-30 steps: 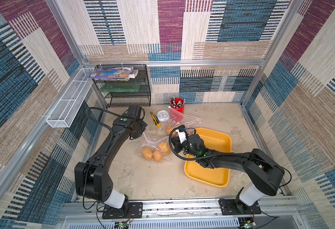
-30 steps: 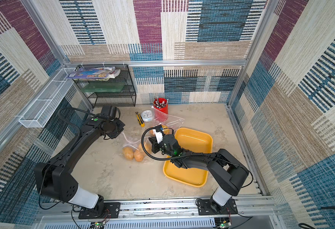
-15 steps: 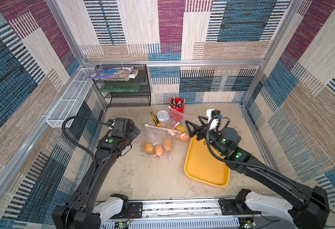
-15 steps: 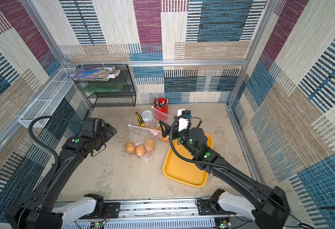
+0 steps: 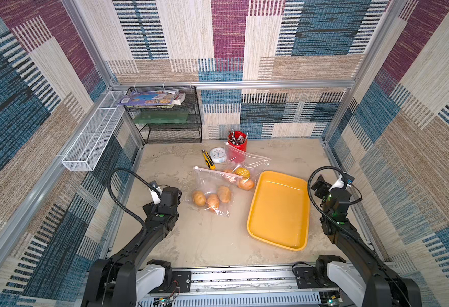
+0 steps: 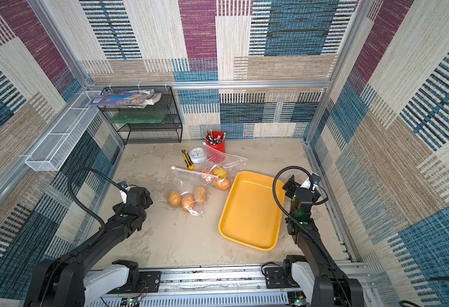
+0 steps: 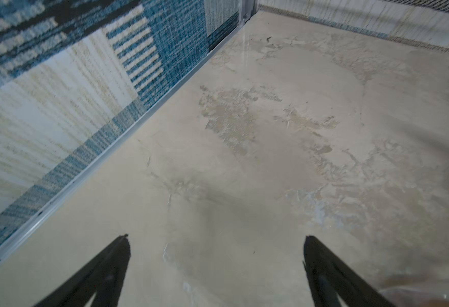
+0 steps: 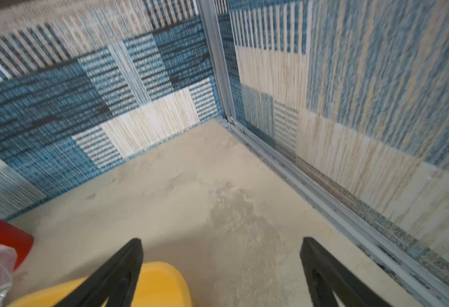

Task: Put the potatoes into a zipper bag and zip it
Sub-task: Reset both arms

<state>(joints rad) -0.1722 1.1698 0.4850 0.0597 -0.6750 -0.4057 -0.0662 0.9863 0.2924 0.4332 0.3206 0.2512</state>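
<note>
Plastic zipper bag (image 5: 204, 182) with tan potatoes (image 5: 212, 200) beside yellow tray (image 5: 279, 210)

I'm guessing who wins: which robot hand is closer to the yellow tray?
The right gripper: beside the yellow tray, at its far corner; the left gripper is left of the zipper bag.

Both top views look steeply down from high above, sharing the whole table (image 5: 207, 239); the wrist views sit just behind the left gripper (image 7: 216, 237) and right gripper (image 8: 222, 239), facing forward, close over it.
</note>
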